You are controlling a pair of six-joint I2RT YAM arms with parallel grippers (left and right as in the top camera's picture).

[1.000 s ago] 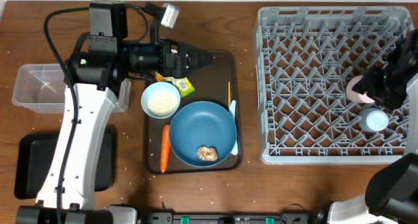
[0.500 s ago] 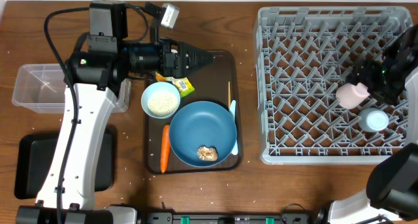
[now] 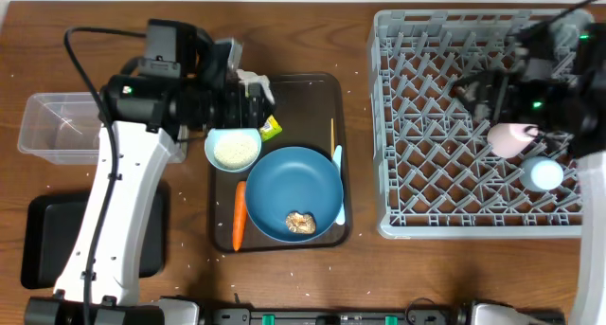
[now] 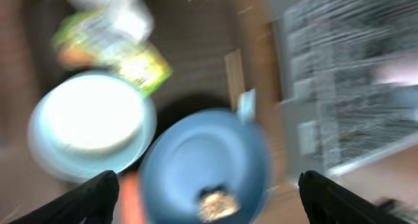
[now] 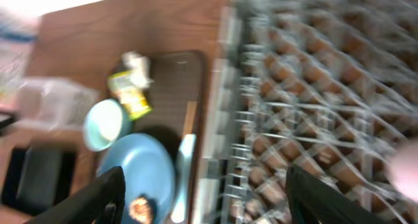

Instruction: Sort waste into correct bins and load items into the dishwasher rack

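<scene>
A blue plate (image 3: 284,178) with a brown food lump (image 3: 301,222) lies on the brown serving tray. Beside it are a pale blue bowl (image 3: 234,149) of rice, a carrot (image 3: 240,216), a snack wrapper (image 3: 271,127), white tissue (image 3: 254,79), a spoon (image 3: 337,173) and chopsticks (image 3: 332,131). My left gripper (image 3: 244,105) hangs open and empty above the bowl (image 4: 91,129) and plate (image 4: 206,159). A pink cup (image 3: 511,137) and a light blue cup (image 3: 544,173) lie in the dishwasher rack (image 3: 473,211). My right gripper (image 3: 471,86) is open and empty above the rack (image 5: 313,87), up and left of the pink cup.
The clear tub (image 3: 52,126) stands at the left edge, with the flat black tray (image 3: 57,240) in front of it. The brown serving tray (image 3: 308,98) sits between my left arm and the rack. Loose rice grains dot the table.
The right gripper let go of the pink cup, which now lies in the rack, and moved up and left. The left gripper swung from pointing right to pointing down over the bowl.
</scene>
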